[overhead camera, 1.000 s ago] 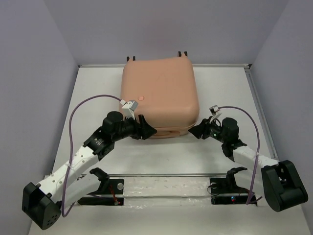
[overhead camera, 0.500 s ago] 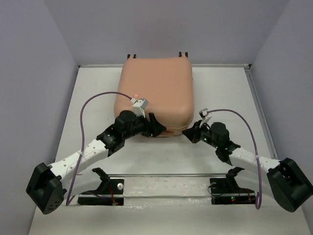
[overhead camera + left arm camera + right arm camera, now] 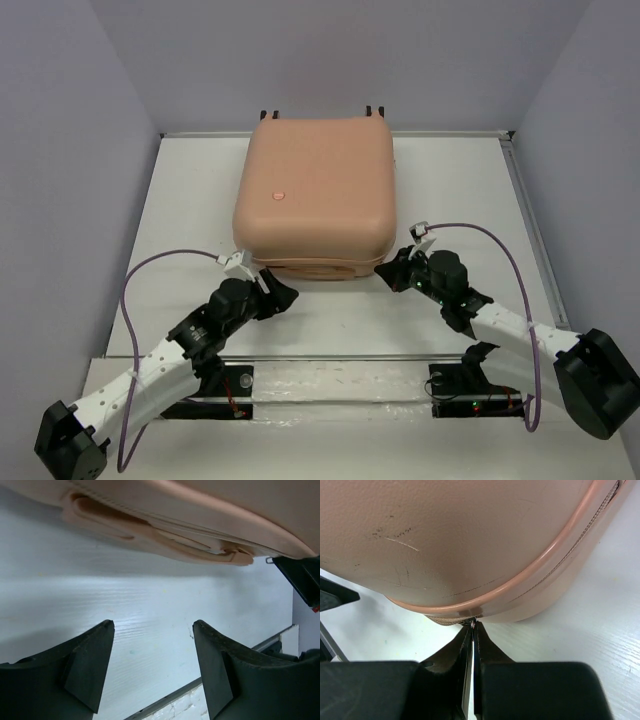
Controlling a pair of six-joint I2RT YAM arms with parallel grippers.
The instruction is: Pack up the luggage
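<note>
The peach-pink luggage (image 3: 315, 190) lies closed and flat at the table's middle back, wheels at its far edge. Its side handle (image 3: 150, 530) faces the arms. My left gripper (image 3: 282, 293) is open and empty, hovering a little in front of the luggage's near left corner; in the left wrist view (image 3: 152, 625) only bare table shows between its fingers. My right gripper (image 3: 385, 275) is at the near right corner, shut on the small zipper pull (image 3: 473, 623) at the seam under the shell (image 3: 460, 540).
A clear rail with black clamps (image 3: 340, 375) runs across the near edge between the arm bases. Grey walls enclose the white table (image 3: 190, 200) on the left, back and right. The right gripper's black body shows in the left wrist view (image 3: 300, 577).
My left gripper has come off the luggage's front edge and pulled back towards the near left. The right gripper shifted slightly left along the corner, then stayed shut at the seam.
</note>
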